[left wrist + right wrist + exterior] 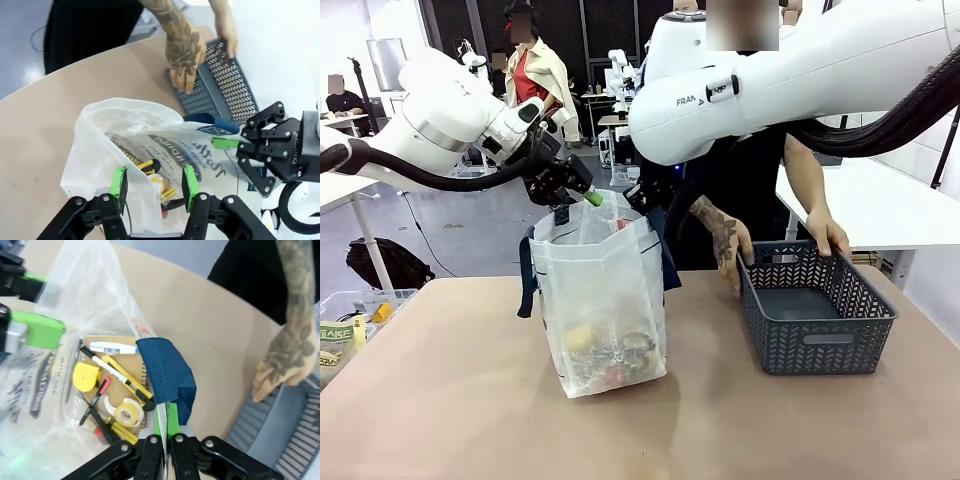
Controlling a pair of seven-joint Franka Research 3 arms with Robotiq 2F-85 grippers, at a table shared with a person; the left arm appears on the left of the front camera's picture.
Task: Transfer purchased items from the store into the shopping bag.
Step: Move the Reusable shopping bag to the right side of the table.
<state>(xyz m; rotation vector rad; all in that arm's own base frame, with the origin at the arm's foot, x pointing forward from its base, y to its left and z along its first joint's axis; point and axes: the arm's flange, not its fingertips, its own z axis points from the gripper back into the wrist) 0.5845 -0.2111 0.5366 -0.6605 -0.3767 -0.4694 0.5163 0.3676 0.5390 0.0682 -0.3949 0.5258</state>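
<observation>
The left gripper (pixel 154 182) has its green pads spread apart and clamps nothing; the near wall of the shopping bag (pixel 125 130) rises between them. The right gripper (pixel 166 424) is clenched on the bag's rim, right beside the blue handle (pixel 162 367). Beyond its fingertips, down inside the bag, lie the purchased items: a yellow tape measure (pixel 86 376), a tape roll (pixel 127 412) and a yellow cutter (pixel 125 374). Farther off, the grey basket (pixel 820 340) sits on the table (pixel 440 400), with a person's hand (pixel 728 245) on its rim.
</observation>
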